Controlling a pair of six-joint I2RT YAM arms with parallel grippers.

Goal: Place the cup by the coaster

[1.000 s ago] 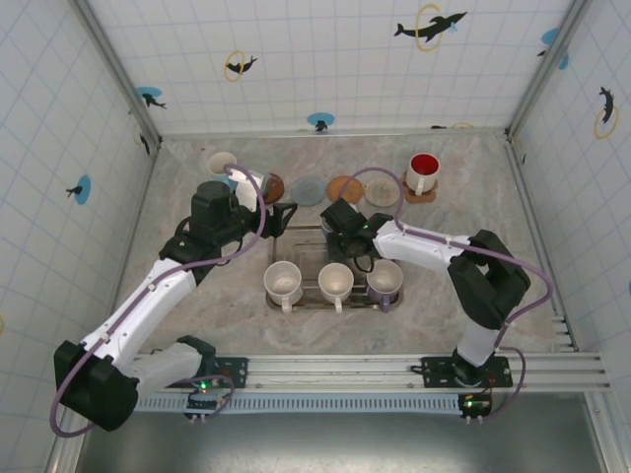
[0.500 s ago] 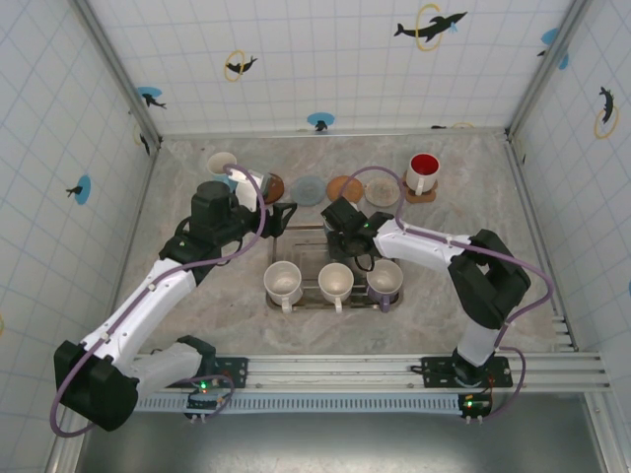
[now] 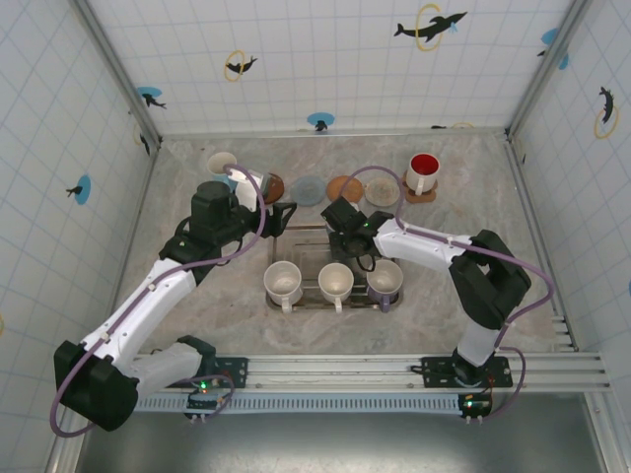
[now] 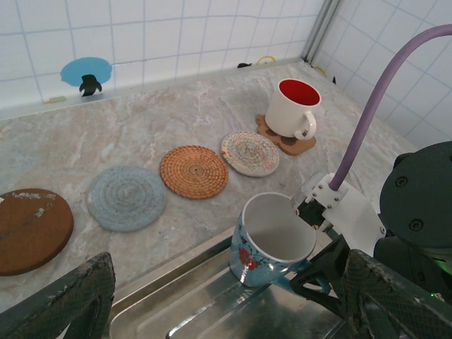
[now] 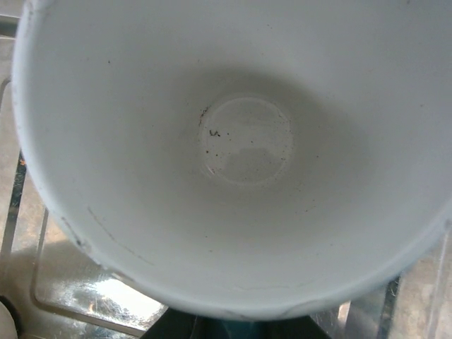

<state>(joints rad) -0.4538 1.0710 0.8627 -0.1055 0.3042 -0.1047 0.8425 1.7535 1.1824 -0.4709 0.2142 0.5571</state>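
Note:
The cup (image 4: 272, 240) is blue with a red flower and a white inside. It leans a little at the back of the steel tray (image 4: 176, 296). My right gripper (image 4: 321, 272) is shut on its handle side, and the black fingers (image 4: 332, 258) show next to the cup. In the right wrist view the cup's white inside (image 5: 240, 141) is just above that gripper (image 5: 233, 328). Seen from above, the right gripper (image 3: 353, 246) covers the cup. My left gripper (image 3: 286, 215) hangs open and holds nothing, left of the cup. Bare coasters lie behind the tray: brown (image 4: 28, 229), grey-blue (image 4: 127, 198), orange (image 4: 193, 171) and pale woven (image 4: 250, 152).
A red-lined white mug (image 4: 293, 109) stands on a wooden coaster (image 4: 296, 145) at the back right. A white cup (image 3: 221, 163) stands at the back left. Three cups (image 3: 335, 282) fill the tray's front row. Tiled walls (image 3: 315, 59) close in the table.
My right gripper's jaws have closed further on the cup, and its wrist has shifted slightly toward the back. The left arm has stayed where it was.

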